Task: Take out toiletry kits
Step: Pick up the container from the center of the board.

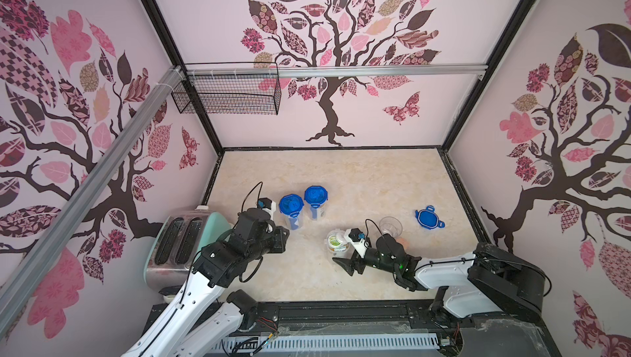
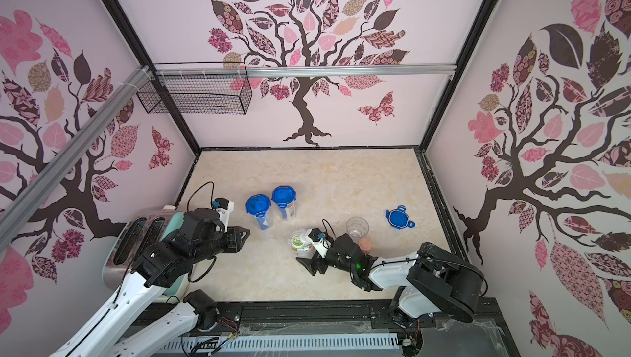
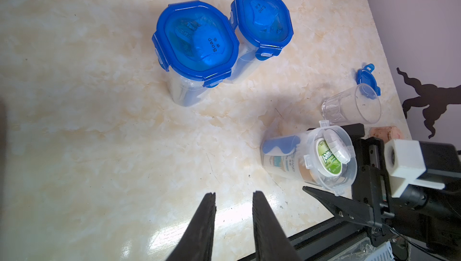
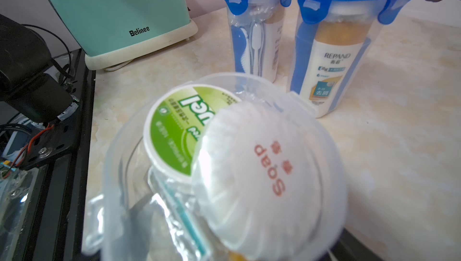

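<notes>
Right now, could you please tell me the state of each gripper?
Left gripper: jaws partly open, holding nothing.
Right gripper: jaws wide at the open jar; a grip cannot be told.

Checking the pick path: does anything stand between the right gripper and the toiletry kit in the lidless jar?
Nothing visible. The blue lid lies apart, the soap pack and green-labelled tub sit exposed in the open jar, and the right gripper is beside it.

White-shelled arms (image 1: pixel 440 271) carry bulky black joints (image 1: pixel 505 273) and tapered black end effectors (image 3: pixel 234 193).
</notes>
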`<state>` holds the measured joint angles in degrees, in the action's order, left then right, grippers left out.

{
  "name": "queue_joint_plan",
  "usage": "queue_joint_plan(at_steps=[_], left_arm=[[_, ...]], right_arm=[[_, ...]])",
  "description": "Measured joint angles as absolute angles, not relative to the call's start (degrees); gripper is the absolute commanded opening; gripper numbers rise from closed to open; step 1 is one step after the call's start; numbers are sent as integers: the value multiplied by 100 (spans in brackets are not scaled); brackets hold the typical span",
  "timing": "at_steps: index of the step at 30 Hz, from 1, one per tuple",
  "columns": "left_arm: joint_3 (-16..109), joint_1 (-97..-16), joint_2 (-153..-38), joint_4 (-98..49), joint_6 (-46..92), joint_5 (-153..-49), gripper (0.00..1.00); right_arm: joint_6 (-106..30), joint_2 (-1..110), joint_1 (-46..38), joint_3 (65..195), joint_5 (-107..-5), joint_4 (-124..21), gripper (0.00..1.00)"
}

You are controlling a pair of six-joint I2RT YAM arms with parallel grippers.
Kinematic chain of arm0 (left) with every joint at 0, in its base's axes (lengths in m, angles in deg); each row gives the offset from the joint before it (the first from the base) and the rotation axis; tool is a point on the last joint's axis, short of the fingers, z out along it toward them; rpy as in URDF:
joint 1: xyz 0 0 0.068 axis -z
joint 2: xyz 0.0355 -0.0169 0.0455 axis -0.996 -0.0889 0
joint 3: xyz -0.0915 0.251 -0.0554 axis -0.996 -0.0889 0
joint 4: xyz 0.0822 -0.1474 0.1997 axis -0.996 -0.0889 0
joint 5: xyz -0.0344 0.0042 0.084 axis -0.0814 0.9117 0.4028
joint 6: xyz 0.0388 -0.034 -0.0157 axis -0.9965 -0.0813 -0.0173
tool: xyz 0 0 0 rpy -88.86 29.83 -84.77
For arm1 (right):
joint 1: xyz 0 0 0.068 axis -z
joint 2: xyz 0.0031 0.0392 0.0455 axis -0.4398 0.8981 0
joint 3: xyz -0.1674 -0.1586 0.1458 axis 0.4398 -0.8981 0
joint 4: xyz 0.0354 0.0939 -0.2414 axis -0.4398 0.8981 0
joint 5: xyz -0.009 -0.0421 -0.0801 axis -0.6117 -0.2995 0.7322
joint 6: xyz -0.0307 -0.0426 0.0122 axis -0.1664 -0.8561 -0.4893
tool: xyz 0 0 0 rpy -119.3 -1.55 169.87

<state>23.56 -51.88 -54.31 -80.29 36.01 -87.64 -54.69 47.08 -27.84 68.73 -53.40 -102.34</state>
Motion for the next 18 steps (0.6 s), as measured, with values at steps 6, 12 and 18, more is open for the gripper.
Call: queue_joint_plan(at_steps=[6,12,18], left_arm=[[2356,-5188,-5414,-8027,3601,-8764,30],[2356,-5188,-5407,-8027,3601,-8764,30],[2356,-5188,-5412,-8025,3601,-8770,30]], right_arm=[[-5391,4977,-2813,6980,-5262,-10476,82],[-5332,5174,-2819,6989,-5155,-10758,76],[-5264,5281,-2821,6998,-5126,-10918,69]])
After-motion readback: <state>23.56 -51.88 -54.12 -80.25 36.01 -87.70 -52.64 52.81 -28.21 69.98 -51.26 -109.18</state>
